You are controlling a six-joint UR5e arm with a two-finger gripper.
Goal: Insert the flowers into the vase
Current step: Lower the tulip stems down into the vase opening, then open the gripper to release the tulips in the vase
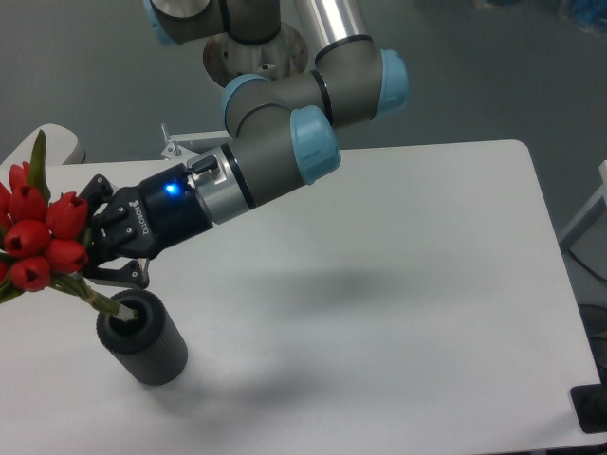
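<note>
My gripper (pixel 87 254) is clamped around the flowers (pixel 38 235), holding them tilted left; their stem ends are still above the mouth of the vase (pixel 144 338), which stands upright on the table (pixel 398 284).

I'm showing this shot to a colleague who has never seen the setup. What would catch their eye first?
Probably the tight bunch of red tulip buds with green stems at the far left edge, tilted, stem ends above the mouth of the short dark ribbed cylinder vase on the white table. Next, the black two-finger gripper, shut on the stems just above the vase, with a glowing blue light on its wrist.
</note>
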